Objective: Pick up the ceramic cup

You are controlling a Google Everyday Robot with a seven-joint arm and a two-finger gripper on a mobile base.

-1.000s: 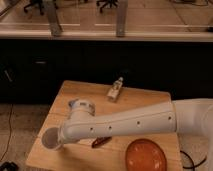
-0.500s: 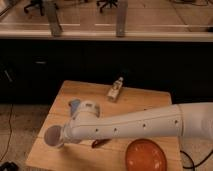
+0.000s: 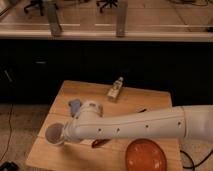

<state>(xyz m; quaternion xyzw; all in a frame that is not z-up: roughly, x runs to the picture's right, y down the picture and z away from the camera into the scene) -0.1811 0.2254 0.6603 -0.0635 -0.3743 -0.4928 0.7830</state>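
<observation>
While the white arm [image 3: 140, 127] stretches in from the right across the wooden table [image 3: 150, 100], its wrist has barely shifted from a second ago, so the gripper [image 3: 65, 132] still sits right at the ceramic cup [image 3: 54, 135] near the table's front-left edge. That suggests the reach is done. How the fingers stand I cannot tell; the wrist hides them, and whether they touch the cup is unclear.

The cup appears tipped well over, its greyish mouth facing left and towards the camera and its long axis well off vertical. An orange plate [image 3: 146, 156] lies at the front right, well apart, and a small bottle [image 3: 116, 90] lies towards the back.
</observation>
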